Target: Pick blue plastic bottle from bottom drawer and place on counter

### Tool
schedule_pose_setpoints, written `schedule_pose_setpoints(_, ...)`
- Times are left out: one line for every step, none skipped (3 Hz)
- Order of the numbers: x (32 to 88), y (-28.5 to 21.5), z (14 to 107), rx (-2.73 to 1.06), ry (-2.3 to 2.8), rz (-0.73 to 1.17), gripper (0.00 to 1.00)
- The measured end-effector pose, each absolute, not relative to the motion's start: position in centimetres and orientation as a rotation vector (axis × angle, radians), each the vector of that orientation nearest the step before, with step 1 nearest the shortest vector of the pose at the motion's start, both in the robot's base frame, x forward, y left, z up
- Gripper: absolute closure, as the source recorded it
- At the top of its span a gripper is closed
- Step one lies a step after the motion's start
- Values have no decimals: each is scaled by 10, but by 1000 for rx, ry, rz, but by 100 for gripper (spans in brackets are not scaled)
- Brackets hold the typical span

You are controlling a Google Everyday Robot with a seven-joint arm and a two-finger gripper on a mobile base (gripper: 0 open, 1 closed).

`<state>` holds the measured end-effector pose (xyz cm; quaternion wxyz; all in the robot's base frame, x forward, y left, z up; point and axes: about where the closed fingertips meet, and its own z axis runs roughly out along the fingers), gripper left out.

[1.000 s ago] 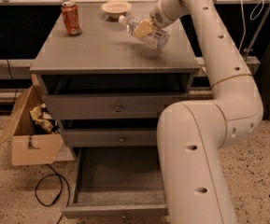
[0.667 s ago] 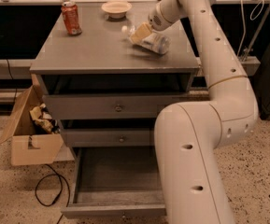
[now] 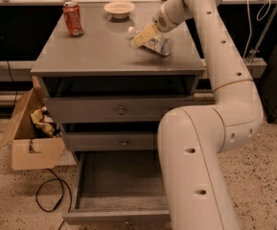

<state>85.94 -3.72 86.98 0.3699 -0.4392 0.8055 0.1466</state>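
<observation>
The blue plastic bottle (image 3: 160, 45) is a clear crinkly bottle with a white cap pointing left. It lies tilted at the right rear of the counter (image 3: 99, 51), low on or just above its surface. My gripper (image 3: 146, 35) reaches down from the upper right and is open at the bottle near its neck. One cream finger (image 3: 144, 36) shows in front of the bottle. The bottom drawer (image 3: 114, 214) is pulled open and its inside is bare. My arm covers the drawer's right part.
An orange-red soda can (image 3: 73, 18) stands at the counter's back left. A pale bowl (image 3: 119, 8) sits at the back middle. An open cardboard box (image 3: 30, 138) with crumpled stuff stands on the floor left of the cabinet, next to a black cable (image 3: 49, 198).
My gripper has opened wider, and the bottle has gone down toward the counter's surface. The bottle now lies lower and flatter.
</observation>
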Motion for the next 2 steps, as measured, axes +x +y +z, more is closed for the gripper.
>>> schedule_pose_setpoints(857, -72, 913, -1077, 2034, 278, 0)
schedule_pose_setpoints(851, -110, 963, -1006, 1983, 190, 0)
